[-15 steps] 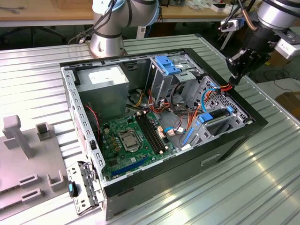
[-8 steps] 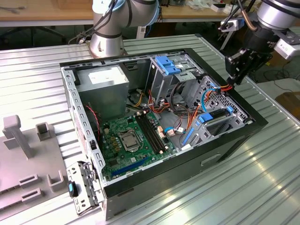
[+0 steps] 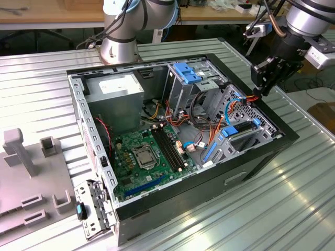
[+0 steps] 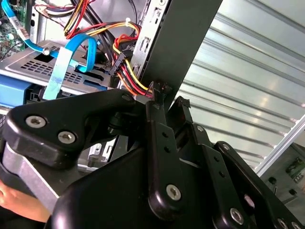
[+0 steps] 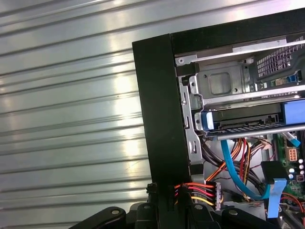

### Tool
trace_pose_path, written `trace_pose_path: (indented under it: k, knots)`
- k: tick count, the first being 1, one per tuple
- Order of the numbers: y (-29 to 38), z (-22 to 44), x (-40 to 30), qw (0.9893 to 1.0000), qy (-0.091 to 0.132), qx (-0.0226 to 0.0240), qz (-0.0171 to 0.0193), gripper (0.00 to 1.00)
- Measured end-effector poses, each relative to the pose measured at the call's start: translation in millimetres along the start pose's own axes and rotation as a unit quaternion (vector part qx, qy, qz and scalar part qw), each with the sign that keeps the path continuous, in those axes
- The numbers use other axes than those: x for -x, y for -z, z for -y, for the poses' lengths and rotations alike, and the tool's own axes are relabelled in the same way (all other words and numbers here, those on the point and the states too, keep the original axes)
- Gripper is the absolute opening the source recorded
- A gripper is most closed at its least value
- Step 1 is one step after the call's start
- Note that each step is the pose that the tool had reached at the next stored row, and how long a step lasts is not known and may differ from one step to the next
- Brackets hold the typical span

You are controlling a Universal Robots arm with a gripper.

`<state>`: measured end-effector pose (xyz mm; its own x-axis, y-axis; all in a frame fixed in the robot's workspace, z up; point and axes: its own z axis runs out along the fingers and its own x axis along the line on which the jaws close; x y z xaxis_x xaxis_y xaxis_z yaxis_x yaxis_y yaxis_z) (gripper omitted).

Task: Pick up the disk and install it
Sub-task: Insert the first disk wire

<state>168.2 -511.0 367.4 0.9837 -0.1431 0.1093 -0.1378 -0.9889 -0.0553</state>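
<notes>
Gripper [image 3: 260,91] hangs over the case [image 5: 157,119] rim at the exterior view's right. Its fingers are part open beside the power cables. One disk [image 5: 243,120], already seated in the cage [image 5: 224,86] just beside it.

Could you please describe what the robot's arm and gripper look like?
The arm is silver-grey metal tubing with pale blue joint caps; cables hang beside its wrist. The gripper is black, its jointed links studded with silver screw heads.
</notes>
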Motion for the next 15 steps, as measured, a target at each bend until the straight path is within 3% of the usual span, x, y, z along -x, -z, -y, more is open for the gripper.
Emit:
trace_pose_path:
  k: [15]
  knots:
    - [-0.9, 0.2, 0.2, 1.0, 0.003, -0.0004, 0.0002, 0.3]
